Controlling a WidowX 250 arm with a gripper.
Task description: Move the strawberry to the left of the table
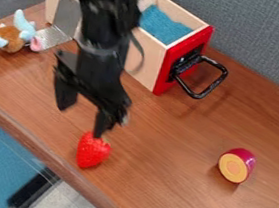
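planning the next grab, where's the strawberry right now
In the camera view, the strawberry lies left of centre, near the lower-left edge of the table, just below one fingertip of the pincer.

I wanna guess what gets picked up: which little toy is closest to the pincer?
The strawberry, the red one right by the pincer. The purple-and-yellow toy lies farther away, toward the picture's right, and the brown-and-blue toy toward its left.

strawberry (93, 152) | red | narrow end toward near edge | on brown wooden table (162, 181)
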